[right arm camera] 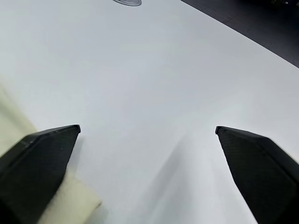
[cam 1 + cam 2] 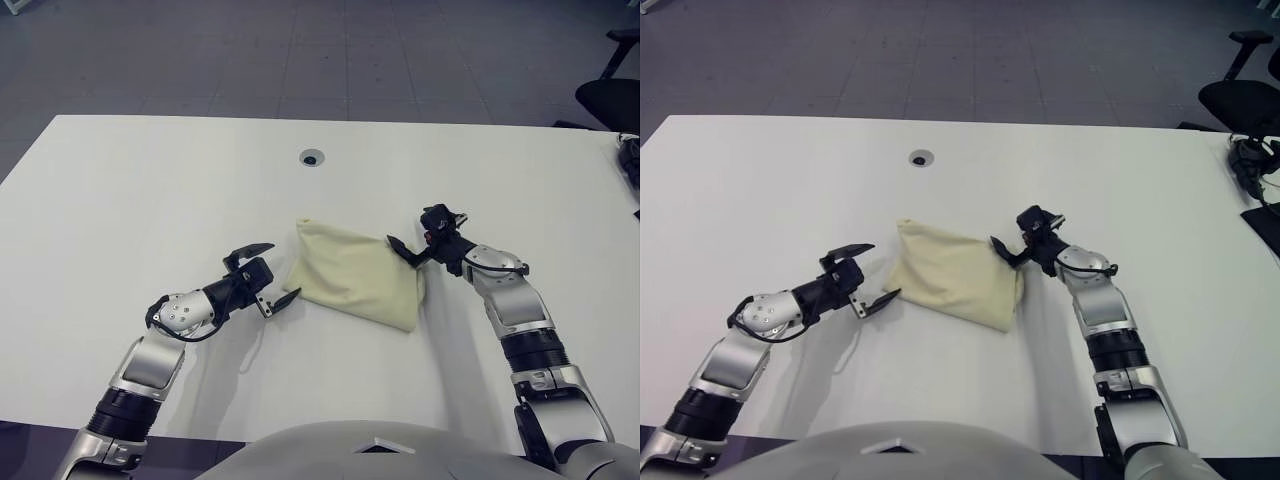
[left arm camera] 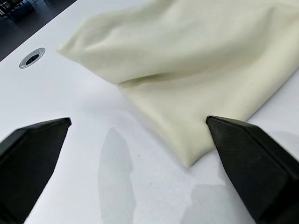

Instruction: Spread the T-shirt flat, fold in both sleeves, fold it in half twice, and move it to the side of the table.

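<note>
A cream T-shirt [image 2: 355, 272], folded into a small rectangle, lies near the middle of the white table [image 2: 140, 190]. My left gripper [image 2: 283, 270] is open just beside the shirt's left edge. In the left wrist view the shirt [image 3: 187, 60] lies ahead of the spread fingertips [image 3: 42, 135], one tip close to its near corner. My right gripper [image 2: 1025, 230] is open at the shirt's right edge, holding nothing. In the right wrist view bare table lies between the fingers [image 1: 51, 144], and a corner of the shirt [image 1: 74, 203] shows beside one of them.
A round cable hole [image 2: 312, 157] sits in the tabletop behind the shirt. Dark cables [image 2: 1247, 160] lie at the table's far right edge, with an office chair [image 2: 612, 95] on the floor beyond. Bare tabletop extends to the left and the front.
</note>
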`<move>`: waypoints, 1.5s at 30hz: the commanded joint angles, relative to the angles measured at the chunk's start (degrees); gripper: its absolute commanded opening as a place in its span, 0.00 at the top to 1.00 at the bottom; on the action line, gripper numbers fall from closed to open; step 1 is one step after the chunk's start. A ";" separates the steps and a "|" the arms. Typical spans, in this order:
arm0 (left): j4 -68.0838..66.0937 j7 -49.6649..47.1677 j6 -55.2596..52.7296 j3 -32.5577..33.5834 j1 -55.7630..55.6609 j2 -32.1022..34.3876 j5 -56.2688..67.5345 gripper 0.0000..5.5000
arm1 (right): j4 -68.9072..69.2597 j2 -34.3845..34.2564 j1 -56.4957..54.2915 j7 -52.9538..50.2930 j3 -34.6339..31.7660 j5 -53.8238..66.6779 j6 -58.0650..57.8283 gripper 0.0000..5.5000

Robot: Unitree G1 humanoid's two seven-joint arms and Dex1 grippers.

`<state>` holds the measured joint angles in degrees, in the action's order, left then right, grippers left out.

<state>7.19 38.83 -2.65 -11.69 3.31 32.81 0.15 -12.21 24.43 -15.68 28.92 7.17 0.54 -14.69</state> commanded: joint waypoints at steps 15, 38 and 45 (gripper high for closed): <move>-5.64 0.28 -1.34 -1.54 0.77 2.14 -3.27 0.02 | 10.69 17.59 8.14 7.21 8.23 -18.31 5.31 0.02; 0.91 -0.89 -1.07 6.68 -1.76 -4.81 11.56 0.02 | 14.11 6.60 -3.97 4.80 -3.29 -3.14 3.20 0.02; 0.61 -2.67 -3.89 10.05 -3.43 -5.94 14.17 0.02 | 6.30 -5.51 -11.59 2.67 2.33 -1.56 2.78 0.02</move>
<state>7.96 36.67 -5.63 -1.78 0.48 27.06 14.87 -2.89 22.21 -25.11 32.33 7.56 -0.95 -11.44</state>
